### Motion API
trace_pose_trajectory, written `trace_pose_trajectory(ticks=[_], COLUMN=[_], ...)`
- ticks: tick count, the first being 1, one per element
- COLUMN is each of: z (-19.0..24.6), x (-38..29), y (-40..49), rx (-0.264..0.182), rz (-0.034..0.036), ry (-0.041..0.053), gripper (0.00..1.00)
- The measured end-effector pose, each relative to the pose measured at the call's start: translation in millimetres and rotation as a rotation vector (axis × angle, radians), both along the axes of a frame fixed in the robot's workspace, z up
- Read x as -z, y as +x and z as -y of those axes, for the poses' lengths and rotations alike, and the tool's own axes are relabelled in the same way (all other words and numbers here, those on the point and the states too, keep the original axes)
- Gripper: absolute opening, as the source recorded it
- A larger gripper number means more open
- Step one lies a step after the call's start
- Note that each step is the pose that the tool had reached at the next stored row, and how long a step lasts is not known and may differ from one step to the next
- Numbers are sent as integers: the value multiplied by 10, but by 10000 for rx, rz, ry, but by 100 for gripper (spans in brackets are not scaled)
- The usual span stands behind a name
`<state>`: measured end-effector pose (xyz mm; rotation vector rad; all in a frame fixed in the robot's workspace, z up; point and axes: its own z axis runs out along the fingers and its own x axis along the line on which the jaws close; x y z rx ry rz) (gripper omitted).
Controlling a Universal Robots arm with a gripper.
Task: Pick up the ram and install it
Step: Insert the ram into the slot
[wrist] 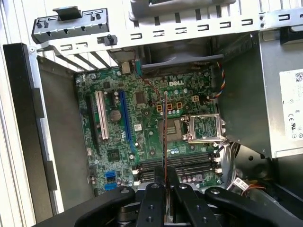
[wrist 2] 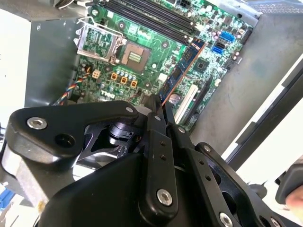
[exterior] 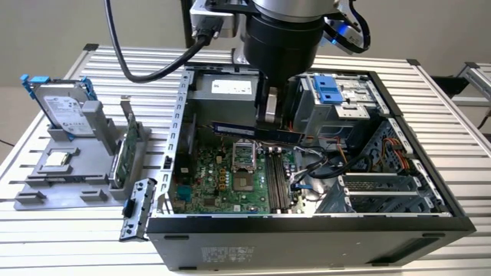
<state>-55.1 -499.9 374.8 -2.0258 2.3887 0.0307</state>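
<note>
One open computer case (exterior: 307, 241) is noted, with one motherboard (exterior: 211, 172) inside. One gripper (exterior: 270, 122) is clamped on one ram (exterior: 249, 131), held on edge above the board, crosswise to the memory slots (exterior: 277, 181). The print on the ram could not be read.

On slatted table (exterior: 69, 244): computer case (exterior: 307, 240), grey fixture (exterior: 38, 185).

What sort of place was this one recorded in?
Most likely a robotics lab or test bench for computer assembly: an open computer case sits on a slatted metal table, a grey fixture beside it holds a hard drive, and the gripper holds the ram above the motherboard.
</note>
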Motion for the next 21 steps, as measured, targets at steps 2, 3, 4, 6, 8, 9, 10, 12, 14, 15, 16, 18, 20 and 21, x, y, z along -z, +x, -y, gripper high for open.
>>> trace_pose_trajectory(ticks=[2, 3, 4, 6, 8, 9, 10, 12, 14, 15, 16, 18, 20, 21], z=[-2, -4, -5, -7, -7, -7, -8, -14, -17, -18, -18, -18, -19, -19], x=[4, 6, 8, 11, 10, 10, 11, 14, 20, 22, 25, 31, 37, 39], y=[29, 43, 59, 80, 81, 81, 81, 82, 81, 81, 81, 82, 82, 82], rx=[-7, -11, -17, -25, -27, -28, -26, 54, 238, 353, 478, 748, 1015, 1143], rz=[0, 0, 0, 0, 0, 0, 0, -1, 0, 0, 0, -1, -1, 0], ry=[-1, 0, 0, 1, -1, 0, 0, -1, 1, 0, 0, -2, 0, -1], gripper=[0, 0, 0, 0, 0, 0, 0, 0, 0, 0, 0, 0, 0, 0])
